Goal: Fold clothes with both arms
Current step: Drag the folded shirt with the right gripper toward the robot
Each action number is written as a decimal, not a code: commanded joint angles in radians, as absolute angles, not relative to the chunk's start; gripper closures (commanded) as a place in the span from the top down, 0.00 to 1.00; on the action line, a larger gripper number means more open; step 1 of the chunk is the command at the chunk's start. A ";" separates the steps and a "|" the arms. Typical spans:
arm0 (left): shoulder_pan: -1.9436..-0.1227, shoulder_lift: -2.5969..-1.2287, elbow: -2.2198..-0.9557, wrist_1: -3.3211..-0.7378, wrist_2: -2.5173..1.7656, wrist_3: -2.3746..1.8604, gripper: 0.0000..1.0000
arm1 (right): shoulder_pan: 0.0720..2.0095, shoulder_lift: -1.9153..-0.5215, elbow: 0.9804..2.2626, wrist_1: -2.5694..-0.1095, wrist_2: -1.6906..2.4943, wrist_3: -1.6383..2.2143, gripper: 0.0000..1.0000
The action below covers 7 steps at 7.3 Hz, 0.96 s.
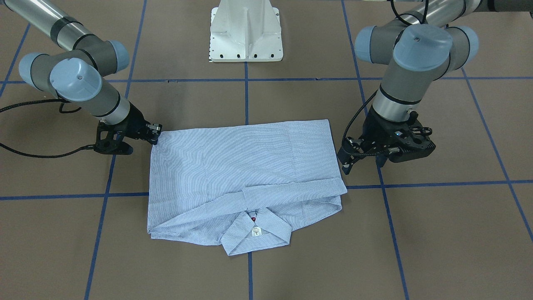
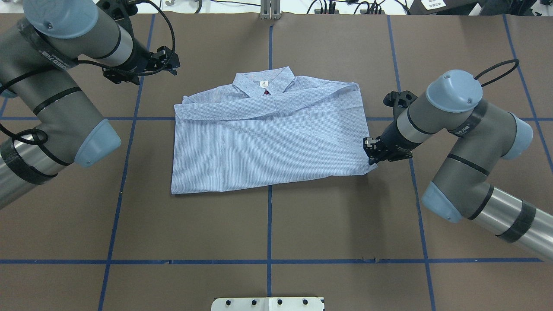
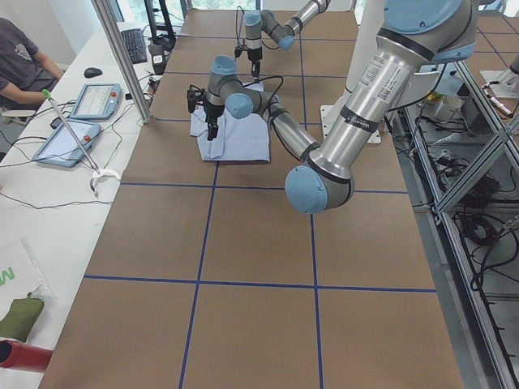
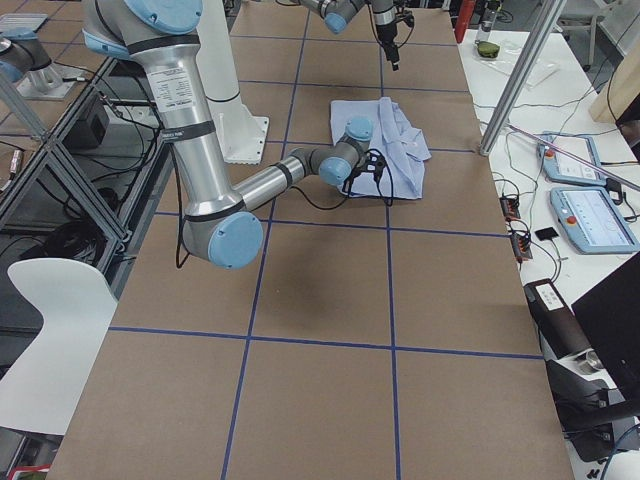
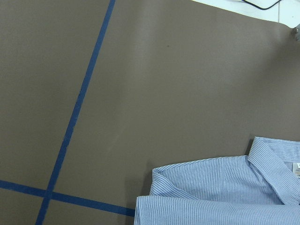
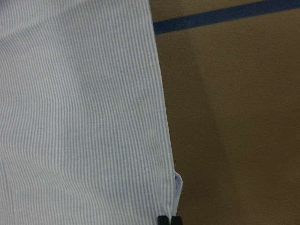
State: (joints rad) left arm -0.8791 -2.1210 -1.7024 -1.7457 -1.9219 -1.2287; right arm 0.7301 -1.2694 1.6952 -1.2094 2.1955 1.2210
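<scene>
As we scan the brown worktop [image 2: 302, 224] from left to right in the overhead view, we first meet the left arm [image 2: 65, 108], which reaches toward the far left part of the surface. The left gripper [image 2: 169, 59] hangs over bare worktop, near the shirt's far left corner but apart from it. Its fingers look spread and it holds nothing; its wrist camera shows only brown surface, a blue tape line [image 5: 77, 108] and the collar end of the garment. In the middle we find the light-blue striped shirt [image 2: 268, 147], folded into a rough rectangle and lying flat across the central tape line. Its collar [image 2: 252, 81] points toward the far edge, away from the robot, with the white label [image 2: 264, 84] and a red button [image 2: 267, 92] showing inside it. A folded sleeve [image 2: 242, 110] runs as a band across the shirt just below the collar. Further right, the right gripper [image 2: 370, 152] sits at the shirt's right edge, close to its near right corner. In the right wrist view we see the dark fingertips [image 6: 162, 219] drawn together right at the hem, so we read this gripper as closed on the shirt's edge. Behind it the right arm [image 2: 458, 125] bends back toward the right side of the worktop. At the near edge, centred, the top of the white pedestal base [image 2: 268, 303] shows.
</scene>
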 commanded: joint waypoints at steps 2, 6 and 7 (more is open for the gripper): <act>-0.884 -2.121 -1.713 -1.732 -1.922 -1.229 1.00 | 0.710 -1.470 1.962 -1.207 2.305 1.221 0.00; -0.884 -2.118 -1.720 -1.732 -1.921 -1.230 1.00 | 0.475 -1.650 2.201 -1.209 2.372 1.333 0.00; -0.882 -2.118 -1.720 -1.732 -1.919 -1.230 1.00 | 0.422 -1.710 2.241 -1.209 2.382 1.360 0.00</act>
